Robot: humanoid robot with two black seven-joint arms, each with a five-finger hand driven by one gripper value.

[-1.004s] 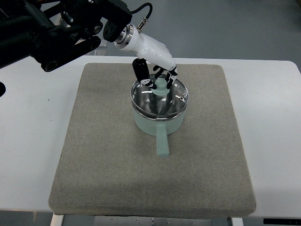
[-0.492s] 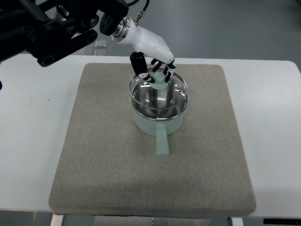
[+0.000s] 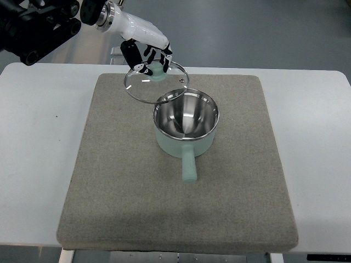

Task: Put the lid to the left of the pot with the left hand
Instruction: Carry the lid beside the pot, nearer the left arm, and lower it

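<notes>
Left hand (image 3: 149, 53): fingers pinch the mint knob of the round glass lid (image 3: 156, 81).
Lid: held aloft, tilted, overlapping the far-left rim of the mint-green steel-lined pot (image 3: 185, 131).
Risk: slipping from the knob pinch; rim clipping the pot.

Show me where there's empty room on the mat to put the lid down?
Left of the pot, the grey mat is bare out to its left edge. The strip along the near edge, below the pot's handle, is free too, and so is the right side. It's crowded only at the far middle, where the left hand holds the lid above the pot's rim.
</notes>
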